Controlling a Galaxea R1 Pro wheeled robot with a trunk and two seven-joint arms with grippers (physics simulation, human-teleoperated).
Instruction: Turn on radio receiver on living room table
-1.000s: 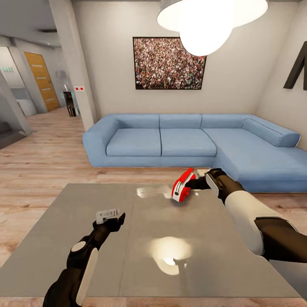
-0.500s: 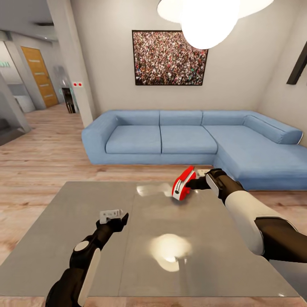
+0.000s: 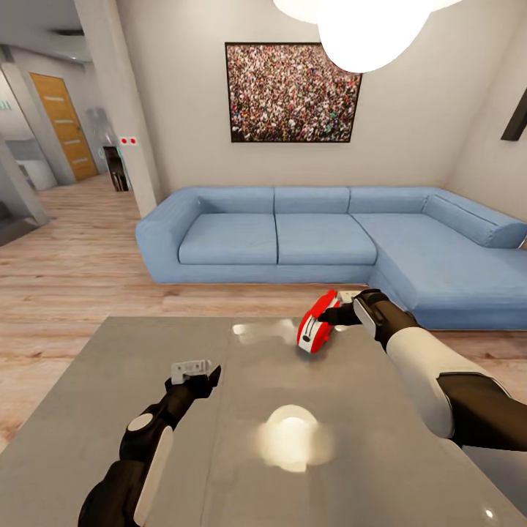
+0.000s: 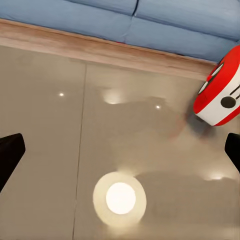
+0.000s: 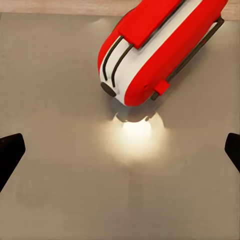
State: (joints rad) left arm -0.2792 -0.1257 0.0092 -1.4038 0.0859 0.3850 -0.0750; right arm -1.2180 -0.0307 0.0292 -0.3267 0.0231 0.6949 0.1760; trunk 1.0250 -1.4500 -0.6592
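The red radio receiver (image 3: 317, 331) with white trim sits tilted on the far right part of the grey table (image 3: 110, 410), and also shows in the left wrist view as the radio (image 4: 220, 92). My right gripper (image 3: 338, 308) is right beside it, open. In the right wrist view the radio (image 5: 155, 47) lies just beyond the right gripper (image 5: 121, 150), with nothing between the fingers. My left gripper (image 3: 196, 373) hovers open over the table near its seam; in its own view the left gripper (image 4: 122, 152) stands wide apart above a lamp reflection.
A blue L-shaped sofa (image 3: 293, 241) stands beyond the table across a strip of wood floor (image 3: 73, 278). The framed crowd picture (image 3: 293, 91) hangs above it and a pendant lamp (image 3: 366, 29) overhead. A pillar (image 3: 117, 95) and hallway door (image 3: 62, 124) are at left.
The camera has shifted, so the table looks nearer and the wall picture higher. My left gripper edged slightly to the right. The radio and right gripper keep their places.
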